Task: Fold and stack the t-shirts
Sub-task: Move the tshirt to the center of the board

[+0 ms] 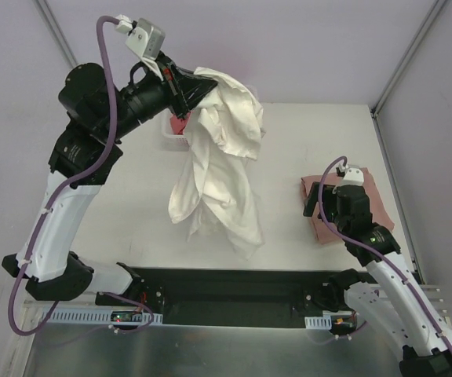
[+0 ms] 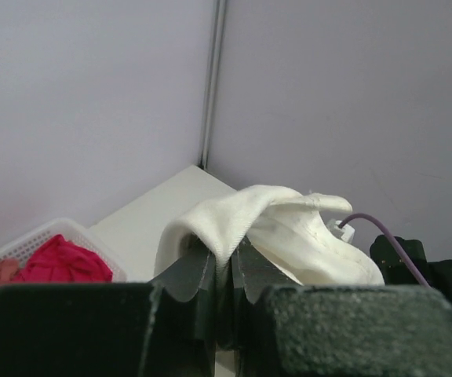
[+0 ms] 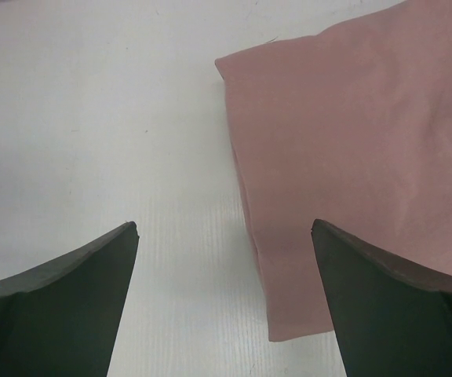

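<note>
My left hand [image 2: 224, 263] is pinched tight on the cream shirt [image 1: 218, 173], which hangs from it in a long drape above the bench [image 1: 124, 212]. My right hand [image 3: 224, 228] gapes wide, holding nothing, low over the edge of the folded pink shirt [image 3: 344, 133] on the bench's right side.

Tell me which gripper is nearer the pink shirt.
Right. The right gripper is open right at the pink shirt's edge; the left gripper is raised far off at the other side, shut on the cream shirt.
</note>
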Motion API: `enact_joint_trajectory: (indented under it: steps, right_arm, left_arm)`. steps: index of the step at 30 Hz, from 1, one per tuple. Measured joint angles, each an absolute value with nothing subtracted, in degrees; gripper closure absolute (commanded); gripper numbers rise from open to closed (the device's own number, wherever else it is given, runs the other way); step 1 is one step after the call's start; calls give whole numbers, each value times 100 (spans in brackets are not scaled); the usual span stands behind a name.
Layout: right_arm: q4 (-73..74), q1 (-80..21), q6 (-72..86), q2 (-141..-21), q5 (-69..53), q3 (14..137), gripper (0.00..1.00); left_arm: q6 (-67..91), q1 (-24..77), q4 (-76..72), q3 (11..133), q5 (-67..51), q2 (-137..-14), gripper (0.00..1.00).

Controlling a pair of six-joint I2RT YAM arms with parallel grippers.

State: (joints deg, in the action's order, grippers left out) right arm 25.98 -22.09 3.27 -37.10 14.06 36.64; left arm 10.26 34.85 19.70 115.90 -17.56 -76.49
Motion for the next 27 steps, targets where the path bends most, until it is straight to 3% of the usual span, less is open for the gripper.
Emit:
enact_joint_trajectory:
  steps: [4,7,10,11,13,14,18,21,27]
  right_arm:
    - [2598,-2209,357,-3728,1406,3664,3]
    - [2600,-2209,362,-3776,1409,3664,3]
    - [2600,-2206,362,-3826,1413,3664,3]
    - [2600,-2204,362,-3839,1411,3664,3]
    - [2600,-2204,362,-3898,1406,3664,3]
    - [2600,-2204,360,-3944,1404,3664,3]
    - [2611,-2204,340,-4045,1339,3664,3]
    - [2591,-2204,287,-4036,1149,3664,3]
    - [2368,-2362,185,-4093,320,3675,3]
  left_arm:
    - [1319,3483,1909,11214,-1763,-7780,100]
    - [1588,3485,1839,10680,-1605,-7948,94]
    - [1839,3483,1828,10103,-1264,-8287,63]
    - [1931,3481,1828,9963,-1208,-8477,42]
    - [2110,3479,1826,9776,-1184,-8952,23]
    - [2169,3481,1826,9723,-1197,-9196,1]
    - [2462,3481,1927,9389,-1256,-9981,1]
    - [2523,3481,2016,8851,-1138,-9885,1]
    - [2825,3459,1973,6897,32,-7926,1]
